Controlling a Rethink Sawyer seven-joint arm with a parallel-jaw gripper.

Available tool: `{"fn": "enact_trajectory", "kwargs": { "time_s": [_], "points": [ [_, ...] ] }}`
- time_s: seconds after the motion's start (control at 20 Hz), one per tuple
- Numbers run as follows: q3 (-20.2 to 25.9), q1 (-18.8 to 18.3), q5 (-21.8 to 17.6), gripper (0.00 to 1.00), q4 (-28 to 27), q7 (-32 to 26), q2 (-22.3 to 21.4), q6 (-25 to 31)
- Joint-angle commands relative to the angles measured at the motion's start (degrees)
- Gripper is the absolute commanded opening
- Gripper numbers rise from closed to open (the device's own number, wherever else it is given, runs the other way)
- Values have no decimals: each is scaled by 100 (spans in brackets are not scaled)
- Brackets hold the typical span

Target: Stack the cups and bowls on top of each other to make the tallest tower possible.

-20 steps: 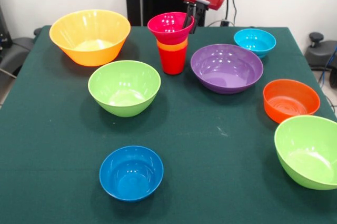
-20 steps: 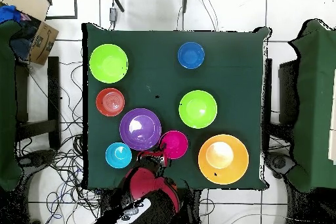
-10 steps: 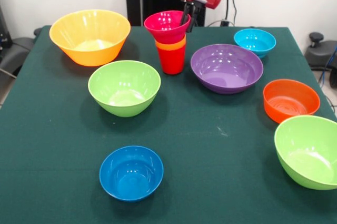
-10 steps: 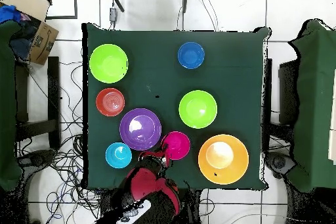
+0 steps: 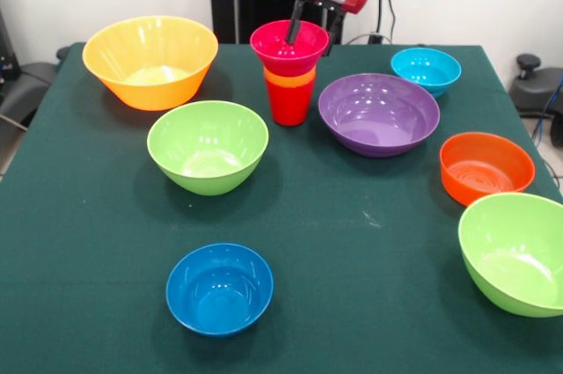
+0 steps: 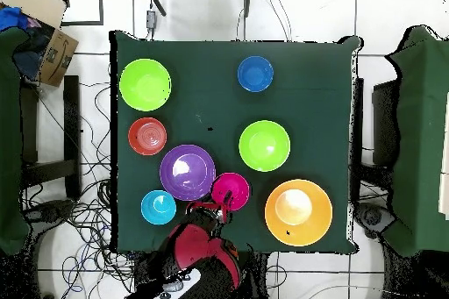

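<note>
Risk first. Judged the main hazard to be the tool (image 5: 310,29) dragging the pink bowl (image 5: 280,53) on withdrawal. Found the tool spread apart, clamped on nothing, straddling the bowl's far rim with one finger (image 5: 294,27) dipping inside and the other outside behind. Expect any sideways or slanted pull-out to catch that rim and tip the bowl, or topple the whole tower (image 5: 288,75), given a narrow base under a wider top. Recommend a straight vertical retreat. Could not confirm from either view whether the inner finger touches the bowl wall.

Second risk: knocking the stack when fetching the purple bowl (image 5: 378,114), lying just beside it.

Third risk: placing a wide bowl on the small pink one. Would expect overhang and wobble from poor centring.

Tower state. Located at the far middle of the bench (image 5: 352,242), between the large yellow-orange bowl (image 5: 149,62) and the purple one. Counted three pieces: red cup (image 5: 288,103) on the cloth, orange cup (image 5: 288,78) nested inside with only its rim band showing, pink bowl seated on top, mouth up, looking level. Seen from overhead as a pink disc (image 6: 231,191) beside the tool (image 6: 219,210).

Judged the task to be at an early stage, with seven bowls loose on the bench.
</note>
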Motion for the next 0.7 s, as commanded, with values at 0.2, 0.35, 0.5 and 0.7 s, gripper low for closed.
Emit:
{"fn": "enact_trajectory", "kwargs": {
  "time_s": [0.2,0.35,0.5,0.7],
  "points": [
    [431,61,308,100,-205,806,103,44],
    [544,-17,298,100,-188,846,0,201],
    [623,-38,298,100,-187,870,-138,312],
    [673,-23,340,100,-190,913,-236,346]
  ]
}}
